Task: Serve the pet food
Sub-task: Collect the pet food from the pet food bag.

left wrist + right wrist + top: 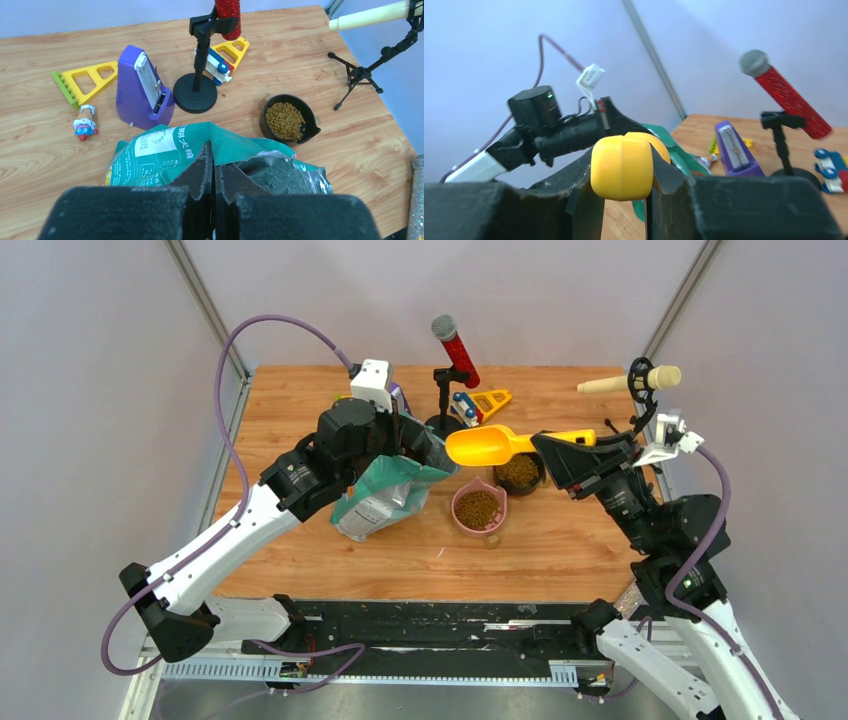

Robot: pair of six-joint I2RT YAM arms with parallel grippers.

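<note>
Left gripper (pixel 214 162) is pinched fully closed on the torn rim of the teal bag (pixel 385 498), holding the mouth up at centre-left of the table. Right gripper (pixel 623 172) is clamped on the handle of the yellow scoop (pixel 482 445). The scoop's bowl is in the air between the bag mouth and the two dishes, and looks empty from above. Pet food (pixel 478 508) shows as brown kibble in the pink bowl (pixel 457 502) just right of the bag, with more in the black bowl (pixel 312 122) just beyond it, slightly to the right. The rest is presumably in the bag, inside not visible. Handling call: kibble is loose, dry, light and free-flowing. It can't be gripped, only scooped or poured, and it will roll off a tilted scoop, so carry level. Bag is soft film that folds and sags, so the rim pinch is the right hold; the mouth likely collapses if slackened. Scoop is stiff, smooth plastic, and the handle may twist in the jaws under load.
</note>
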